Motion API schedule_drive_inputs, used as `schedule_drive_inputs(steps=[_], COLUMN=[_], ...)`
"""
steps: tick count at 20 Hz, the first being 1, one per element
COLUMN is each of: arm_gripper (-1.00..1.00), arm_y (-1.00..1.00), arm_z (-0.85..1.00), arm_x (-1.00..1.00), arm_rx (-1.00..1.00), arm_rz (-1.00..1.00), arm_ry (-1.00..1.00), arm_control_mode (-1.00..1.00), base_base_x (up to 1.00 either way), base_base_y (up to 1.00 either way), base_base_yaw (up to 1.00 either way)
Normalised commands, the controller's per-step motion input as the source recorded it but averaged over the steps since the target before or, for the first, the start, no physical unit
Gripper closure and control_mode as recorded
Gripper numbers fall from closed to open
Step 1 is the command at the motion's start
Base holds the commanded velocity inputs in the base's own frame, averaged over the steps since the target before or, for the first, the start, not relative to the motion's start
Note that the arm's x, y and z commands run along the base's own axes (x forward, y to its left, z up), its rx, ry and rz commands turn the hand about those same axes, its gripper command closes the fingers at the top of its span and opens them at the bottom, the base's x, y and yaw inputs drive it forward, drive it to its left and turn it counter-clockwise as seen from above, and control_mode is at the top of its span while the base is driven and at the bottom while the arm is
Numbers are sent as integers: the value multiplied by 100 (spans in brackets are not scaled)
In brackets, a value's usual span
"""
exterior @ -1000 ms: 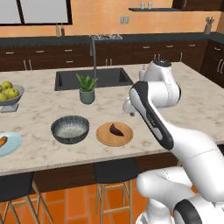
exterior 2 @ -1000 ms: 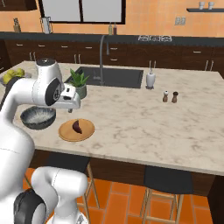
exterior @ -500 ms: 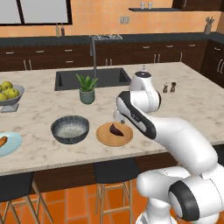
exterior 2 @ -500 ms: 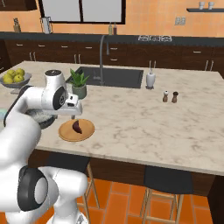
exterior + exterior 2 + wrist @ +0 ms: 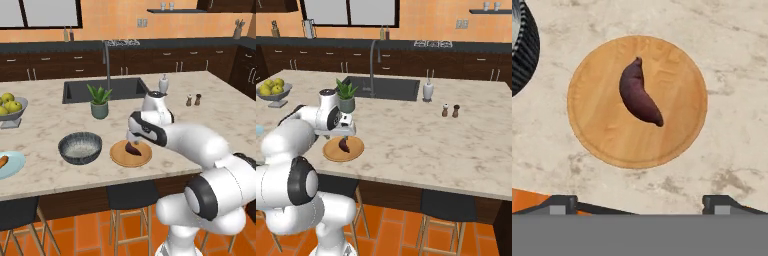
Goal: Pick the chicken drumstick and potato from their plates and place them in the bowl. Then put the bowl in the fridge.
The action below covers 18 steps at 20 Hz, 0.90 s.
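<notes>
— Where is the potato seen?
— On the wood plate, at its middle, with the bowl just beside the plate on the counter.
— And the gripper?
— It is held above the plate, fingers spread wide, nothing gripped.
— The drumstick?
— It is seen on the blue plate, well apart, at the counter's left edge.
</notes>
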Motion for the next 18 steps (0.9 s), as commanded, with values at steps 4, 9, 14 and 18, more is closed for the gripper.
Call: schedule_drive_inputs(steps=[4,9,14,18], arm_gripper=[-100,-100,-100,-100], arm_y=[0,7,10,18], arm_z=[-47,-42,-42,-38], arm_x=[70,67,18,3], arm_rx=[0,0,0,0], arm_rz=[0,0,2,3], arm_ry=[0,0,3,5], arm_control_mode=[-100,-100,-100,-100], base_base_x=[0,0,0,0], base_base_y=[0,0,0,0], base_base_yaw=[0,0,0,0])
